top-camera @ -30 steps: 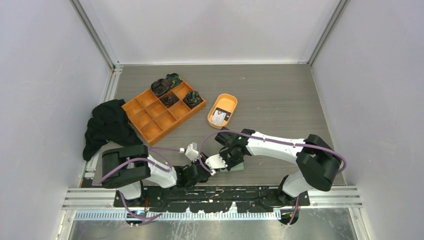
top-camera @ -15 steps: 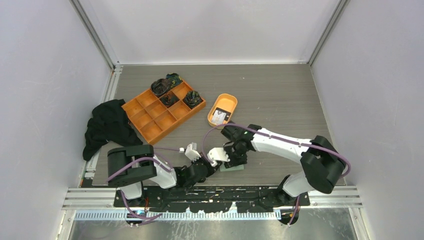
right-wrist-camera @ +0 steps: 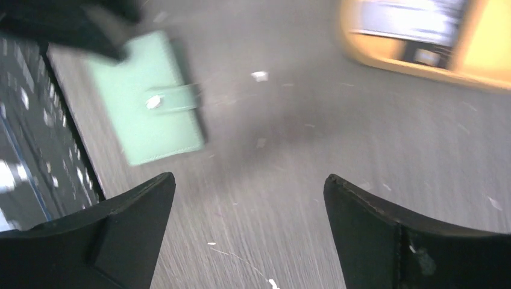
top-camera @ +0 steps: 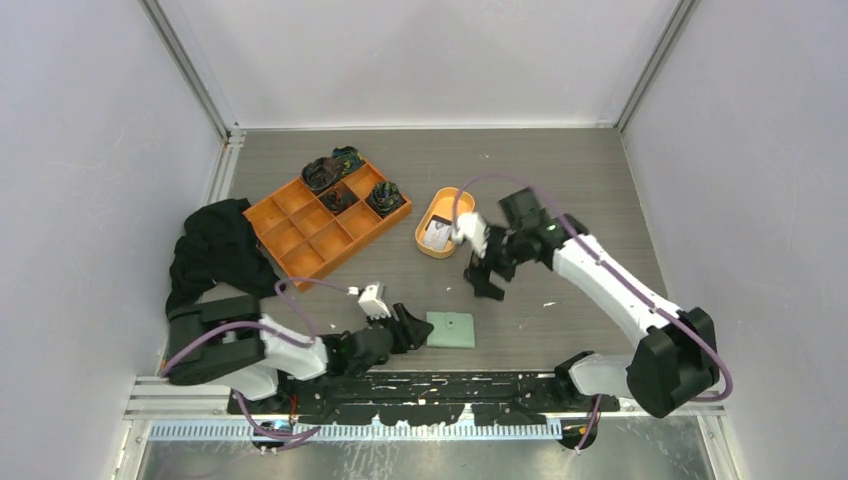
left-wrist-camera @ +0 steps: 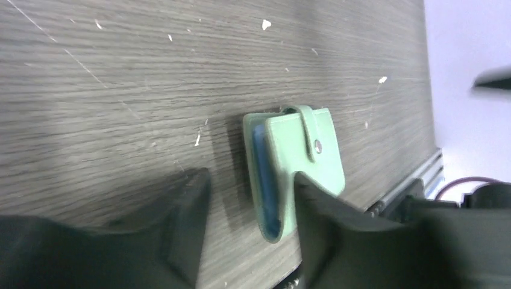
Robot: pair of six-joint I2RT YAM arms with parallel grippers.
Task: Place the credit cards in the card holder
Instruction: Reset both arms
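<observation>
The card holder is a sage-green wallet lying folded on the table near the front edge, its tab snapped down. In the left wrist view the card holder shows a bluish edge between its flaps. My left gripper is open just left of it, and the wallet's near end lies loosely between the fingers. My right gripper hangs open and empty above the table, between the wallet and an oval orange dish. Credit cards lie in that dish. The right wrist view is blurred and shows the card holder and the dish.
An orange compartment tray with dark items in its back cells stands at the back left. A black cloth lies at the left edge. Metal rails run along the front edge, just below the wallet.
Both grippers have opened. The right arm has lifted off the wallet and swung back toward the dish. The left gripper has let go and drawn slightly left; the wallet lies folded on the table.
</observation>
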